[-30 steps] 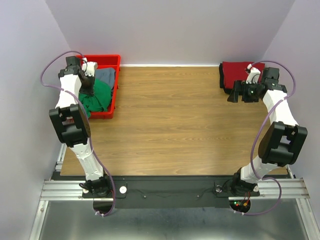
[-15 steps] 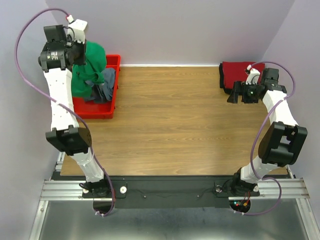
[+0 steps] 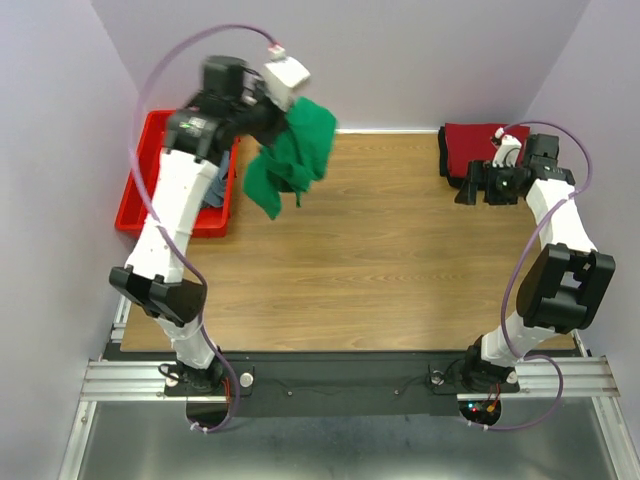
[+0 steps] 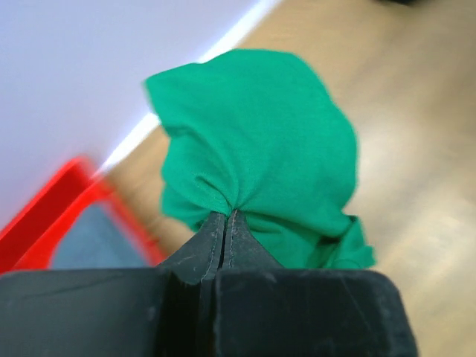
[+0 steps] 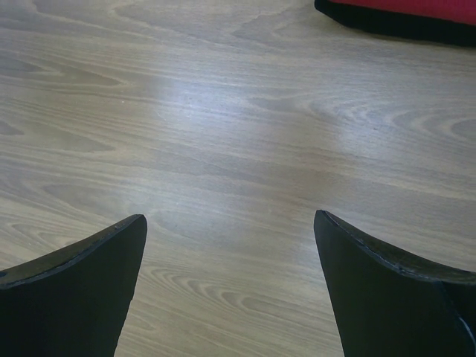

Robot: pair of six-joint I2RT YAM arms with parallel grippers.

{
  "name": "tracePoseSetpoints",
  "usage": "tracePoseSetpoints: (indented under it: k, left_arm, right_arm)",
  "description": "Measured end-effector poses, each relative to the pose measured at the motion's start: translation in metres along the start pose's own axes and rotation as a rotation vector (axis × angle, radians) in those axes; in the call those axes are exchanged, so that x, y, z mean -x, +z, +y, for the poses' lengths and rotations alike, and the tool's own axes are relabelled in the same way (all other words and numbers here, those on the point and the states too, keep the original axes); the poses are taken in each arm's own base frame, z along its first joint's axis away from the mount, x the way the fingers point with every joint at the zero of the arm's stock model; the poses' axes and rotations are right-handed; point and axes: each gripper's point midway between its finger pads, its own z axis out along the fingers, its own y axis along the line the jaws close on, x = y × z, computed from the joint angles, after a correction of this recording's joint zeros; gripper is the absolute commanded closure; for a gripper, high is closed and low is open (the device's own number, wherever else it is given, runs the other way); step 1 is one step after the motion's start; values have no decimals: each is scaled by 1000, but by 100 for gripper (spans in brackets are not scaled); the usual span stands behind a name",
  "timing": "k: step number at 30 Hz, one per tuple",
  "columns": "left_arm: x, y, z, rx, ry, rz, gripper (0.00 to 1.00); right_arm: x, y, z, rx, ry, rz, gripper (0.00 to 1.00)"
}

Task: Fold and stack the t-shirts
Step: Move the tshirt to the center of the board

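The left pincer (image 4: 227,217) is clamped shut on a bunched fold of the green t-shirt (image 3: 292,158), which hangs in the air above the far left part of the wooden counter (image 3: 370,250), just right of the red bin (image 3: 135,205). A grey-blue shirt (image 3: 217,183) lies in that bin. The right pincer (image 5: 230,217) stands with its fingers spread wide and nothing between them, low over bare wood. Just beyond it, the folded dark red t-shirt (image 3: 468,142) lies at the counter's far right corner, with a dark edge showing beneath it.
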Motion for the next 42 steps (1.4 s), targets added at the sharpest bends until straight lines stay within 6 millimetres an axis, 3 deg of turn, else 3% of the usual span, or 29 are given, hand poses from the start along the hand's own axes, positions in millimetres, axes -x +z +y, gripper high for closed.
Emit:
tracePoseSetpoints:
  k: [1, 3, 4, 5, 7, 9, 12, 16, 18, 22, 24, 28, 32, 35, 36, 38, 39, 41, 42]
  left_arm:
    - [0, 11, -31, -79, 27, 6, 100]
    - [-4, 24, -65, -171, 55, 21, 77]
    - [-10, 35, -99, -260, 80, 42, 62]
    - [-16, 42, -119, -320, 100, 52, 51]
    - [-39, 53, -149, -407, 102, 104, 30]
    - [-67, 63, -159, -445, 87, 162, 27]
    - [-113, 73, -149, -443, 28, 253, 27]
    - [-177, 76, -121, -400, -70, 375, 28]
    - [-202, 76, -120, -389, -90, 413, 30]
    - [-255, 72, -146, -431, -134, 522, 31]
    - [-271, 70, -156, -445, -159, 556, 32]
    - [-286, 76, -169, -453, -200, 570, 34]
    - [-303, 89, -180, -451, -228, 589, 41]
    - [-322, 99, -190, -450, -257, 629, 55]
    - [-328, 102, -193, -447, -268, 645, 68]
    - [-329, 108, -191, -430, -281, 640, 90]
    - [-329, 111, -190, -420, -282, 638, 97]
    - [-330, 114, -187, -409, -302, 641, 100]
    - [-329, 115, -185, -402, -311, 639, 100]
  right_arm:
    - [1, -1, 0, -1, 0, 0, 0]
    - [5, -3, 0, -7, -3, -4, 0]
    - [8, -4, -1, -11, -6, -8, 0]
    - [9, -4, -1, -13, -6, -6, 0]
    - [10, -5, -3, -19, -11, -2, 0]
    - [5, -6, -2, -13, -20, 19, 0]
    - [-5, -7, 2, 12, -30, 51, 0]
    - [-26, -3, 13, 79, -26, 105, 0]
    - [-43, 2, 21, 113, -14, 149, 0]
    - [-73, 16, 45, 182, -11, 247, 2]
    - [-83, 30, 59, 218, -24, 298, 4]
    - [-99, 54, 78, 256, -24, 367, 5]
    - [-112, 76, 80, 260, 0, 417, 11]
    - [-124, 92, 78, 252, 27, 455, 25]
    - [-124, 96, 78, 252, 41, 459, 35]
    - [-121, 101, 77, 246, 53, 455, 45]
    - [-120, 103, 77, 241, 57, 453, 51]
    - [-117, 108, 75, 232, 64, 455, 58]
    - [-117, 109, 74, 226, 66, 456, 67]
